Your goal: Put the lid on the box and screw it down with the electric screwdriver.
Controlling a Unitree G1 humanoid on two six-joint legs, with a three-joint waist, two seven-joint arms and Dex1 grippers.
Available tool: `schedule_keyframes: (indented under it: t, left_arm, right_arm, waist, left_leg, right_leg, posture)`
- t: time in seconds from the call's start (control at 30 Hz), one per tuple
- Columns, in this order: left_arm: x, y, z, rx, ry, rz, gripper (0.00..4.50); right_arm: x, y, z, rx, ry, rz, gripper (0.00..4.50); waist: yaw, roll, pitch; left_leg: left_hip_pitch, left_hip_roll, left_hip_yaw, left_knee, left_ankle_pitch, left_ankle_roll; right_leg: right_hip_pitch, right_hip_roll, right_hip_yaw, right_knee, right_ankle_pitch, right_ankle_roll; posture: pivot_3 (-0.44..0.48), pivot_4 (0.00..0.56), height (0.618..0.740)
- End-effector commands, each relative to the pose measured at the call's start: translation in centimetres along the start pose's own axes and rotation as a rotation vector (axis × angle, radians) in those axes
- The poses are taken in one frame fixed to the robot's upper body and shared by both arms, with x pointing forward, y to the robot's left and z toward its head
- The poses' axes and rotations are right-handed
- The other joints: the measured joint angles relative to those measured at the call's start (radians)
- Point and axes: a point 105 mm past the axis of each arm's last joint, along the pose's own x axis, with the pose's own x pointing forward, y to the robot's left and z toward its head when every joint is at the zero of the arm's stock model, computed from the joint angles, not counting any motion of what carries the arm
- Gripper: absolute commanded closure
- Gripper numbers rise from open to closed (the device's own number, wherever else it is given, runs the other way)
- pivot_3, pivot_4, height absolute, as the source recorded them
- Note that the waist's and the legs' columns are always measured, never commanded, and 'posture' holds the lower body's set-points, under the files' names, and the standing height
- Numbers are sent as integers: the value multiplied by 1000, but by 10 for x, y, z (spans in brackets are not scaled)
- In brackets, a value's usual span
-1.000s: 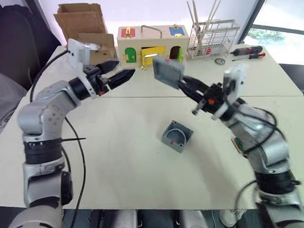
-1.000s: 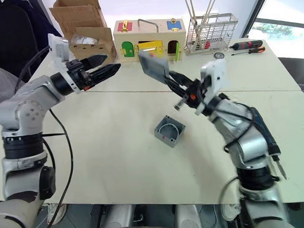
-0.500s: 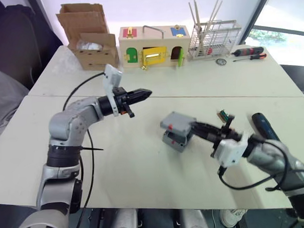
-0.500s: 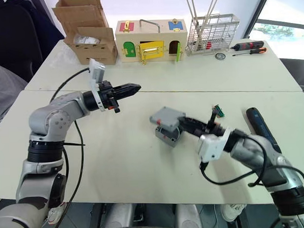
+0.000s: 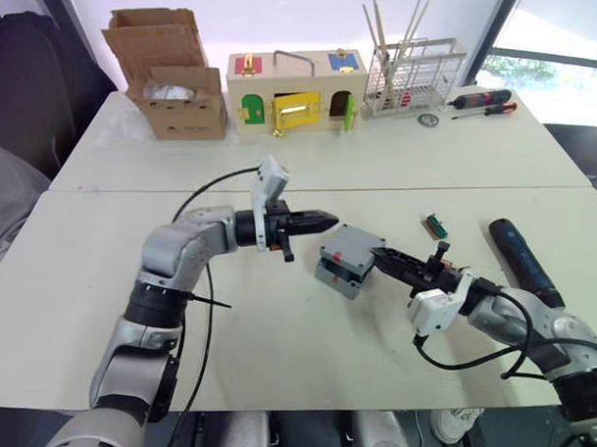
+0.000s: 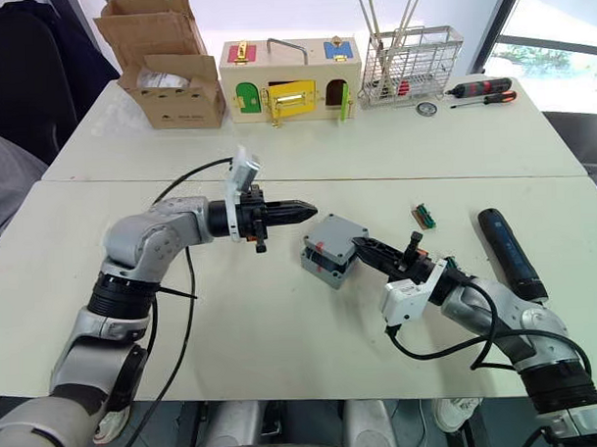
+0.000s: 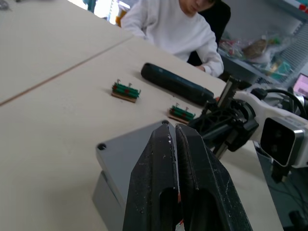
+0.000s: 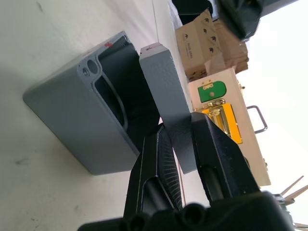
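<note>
while our right claw (image 6: 363, 247) pinches the lid (image 6: 335, 235) tilted over the box (image 6: 323, 267) mid-table, we should lower its raised edge flat and square the corners. our left claw (image 6: 300, 210), pressed together, hovers just beside. the screwdriver (image 6: 503, 252) lies near the right arm. we read no writing.

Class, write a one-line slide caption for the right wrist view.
Right gripper holds the grey lid tilted over the open grey box, not yet seated.
</note>
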Motion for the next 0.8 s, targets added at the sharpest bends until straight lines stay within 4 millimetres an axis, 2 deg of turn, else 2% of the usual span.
schedule_keyframes:
  t: [0.03,0.47,0.8]
  left_arm:
    - [6,-3,12,67,-11,-24,4341]
    - [7,-1,3,57,16,-35,4341]
    - [10,-4,-6,57,44,-48,4341]
  right_arm:
    - [2,-1,2,-9,-9,-26,4413]
    - [0,8,9,-33,-39,-17,4413]
    - [-9,18,9,-36,-23,-2,4413]
  waist:
    - [2,0,0]
    - [2,0,0]
    - [7,0,0]
  left_leg:
    - [0,0,0,0,0,0]
    - [0,0,0,0,0,0]
    - [0,0,0,0,0,0]
  right_leg:
    - [0,0,0,0,0,0]
    - [0,0,0,0,0,0]
    - [0,0,0,0,0,0]
  posture:
    - [0,150,729]
    - [0,150,729]
    - [0,150,729]
